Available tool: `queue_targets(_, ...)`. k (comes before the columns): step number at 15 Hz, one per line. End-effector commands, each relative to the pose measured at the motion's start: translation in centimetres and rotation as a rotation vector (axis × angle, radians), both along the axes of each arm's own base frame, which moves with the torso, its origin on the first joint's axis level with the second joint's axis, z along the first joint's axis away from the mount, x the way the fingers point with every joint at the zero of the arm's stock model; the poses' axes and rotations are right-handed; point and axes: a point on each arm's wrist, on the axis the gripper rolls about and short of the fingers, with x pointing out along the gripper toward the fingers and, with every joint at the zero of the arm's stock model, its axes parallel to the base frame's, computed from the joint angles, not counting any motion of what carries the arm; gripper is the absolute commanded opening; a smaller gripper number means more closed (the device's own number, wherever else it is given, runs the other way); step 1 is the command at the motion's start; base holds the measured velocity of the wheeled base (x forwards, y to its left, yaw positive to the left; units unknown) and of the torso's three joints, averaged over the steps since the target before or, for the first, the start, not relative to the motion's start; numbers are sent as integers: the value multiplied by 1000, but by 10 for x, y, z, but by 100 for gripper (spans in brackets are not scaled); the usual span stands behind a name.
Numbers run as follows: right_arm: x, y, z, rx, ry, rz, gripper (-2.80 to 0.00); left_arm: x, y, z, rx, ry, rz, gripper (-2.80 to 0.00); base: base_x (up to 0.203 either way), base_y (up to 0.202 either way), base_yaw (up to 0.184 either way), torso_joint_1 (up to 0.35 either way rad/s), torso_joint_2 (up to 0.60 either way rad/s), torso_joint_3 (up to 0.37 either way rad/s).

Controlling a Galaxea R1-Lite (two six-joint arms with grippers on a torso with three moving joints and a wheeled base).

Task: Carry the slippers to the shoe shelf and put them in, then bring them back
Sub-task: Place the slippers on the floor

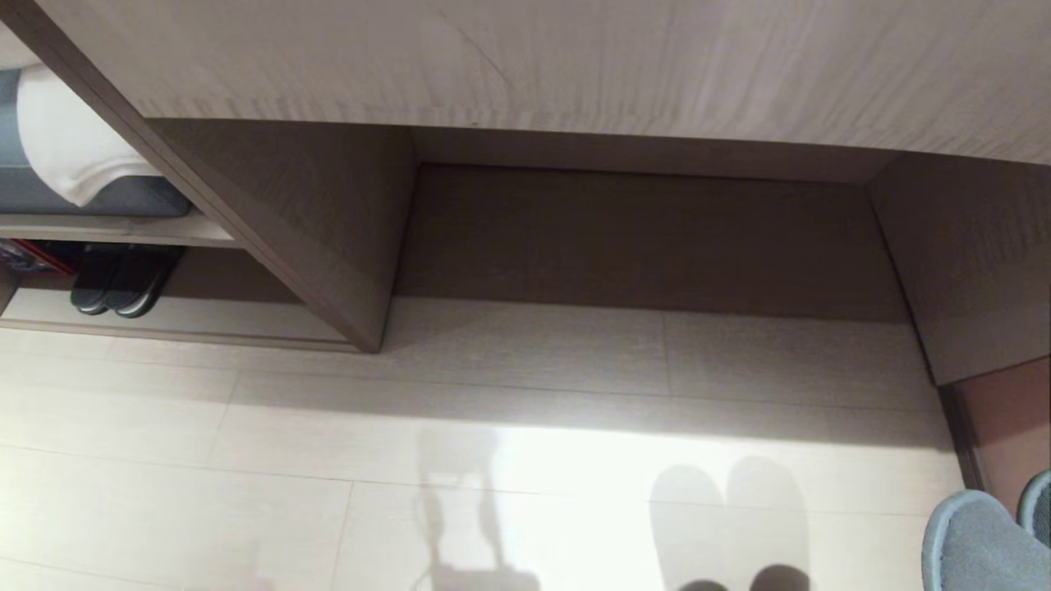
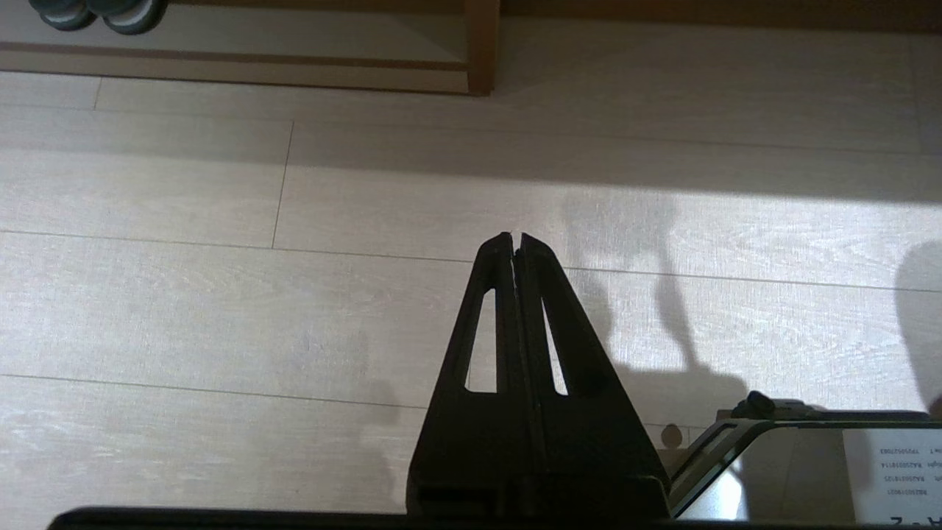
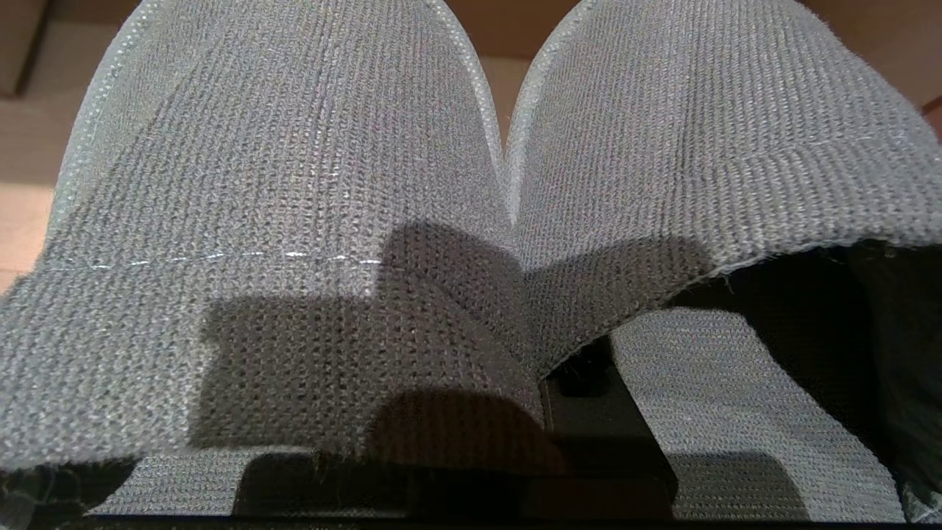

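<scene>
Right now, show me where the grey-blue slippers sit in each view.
Head view: the slippers show at the bottom right corner, toes only.
Left wrist view: not in it.
Right wrist view: they fill nearly the whole picture, side by side.
Shared landmark: the dark pair left of the divider also shows in the left wrist view.

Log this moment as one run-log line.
right end effector: shut on slippers, held before shoe shelf | left end effector: shut, empty, over floor | slippers: not yet shelved
</scene>
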Motion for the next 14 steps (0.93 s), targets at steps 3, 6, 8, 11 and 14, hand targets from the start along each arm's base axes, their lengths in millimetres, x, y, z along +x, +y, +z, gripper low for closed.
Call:
queue_targets(3,0,0,-1,1,-2,0,-280,0,0,0,-1,2,0,-280,0,0,0,4,1,-201)
queue_targets(6,0,0,-1,0,-2,0,-280,0,0,0,-1,2,0,-280,0,0,0,0,4,-195)
queue_targets(8,0,0,-1,0,-2,0,-280,0,0,0,-2,2,0,-280,0,0,0,5,2,-201)
queue_targets(11,0,0,-1,2,-2,0,-280,0,0,0,-1,2,0,-280,0,0,0,5,3,-195)
queue_targets(14,0,0,-1,2,-1,0,-280,0,0,0,-1,2,1,-280,0,0,0,4,2,-195)
